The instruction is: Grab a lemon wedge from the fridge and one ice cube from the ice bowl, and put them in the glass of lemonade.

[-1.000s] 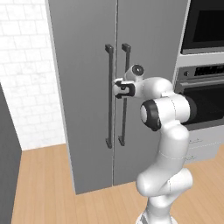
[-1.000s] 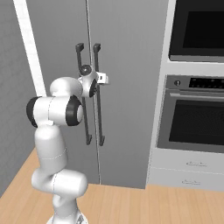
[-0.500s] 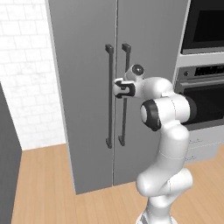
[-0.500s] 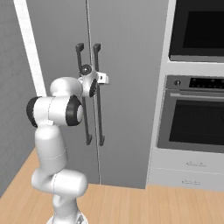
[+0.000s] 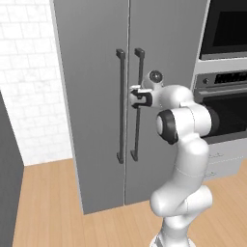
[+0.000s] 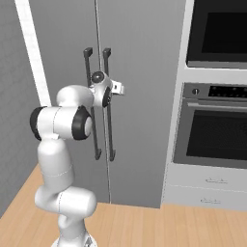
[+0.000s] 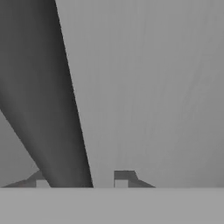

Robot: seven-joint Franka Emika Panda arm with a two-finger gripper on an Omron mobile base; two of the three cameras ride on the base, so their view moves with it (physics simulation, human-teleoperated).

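Two grey doors shut on tall fridge (image 5: 96, 96), centre frame; dark bar handles (image 5: 120, 106) running vertically. Gripper (image 7: 78, 178) straddling right handle; grip uncertain.

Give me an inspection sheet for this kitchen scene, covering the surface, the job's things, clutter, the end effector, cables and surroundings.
Surface: wood plank floor; no worktop seen.
Job's things: fridge, grey, both doors shut; two dark vertical bar handles side by side at the door seam.
Clutter: nothing seen.
End effector: end effector at the right-hand handle, about mid-height; in the hand view the dark bar runs between the fingertips; whether the jaws are clamped on it cannot be told.
Cables: nothing seen.
Surroundings: black-fronted wall oven right of the fridge, drawers below it; white tiled wall on the left.
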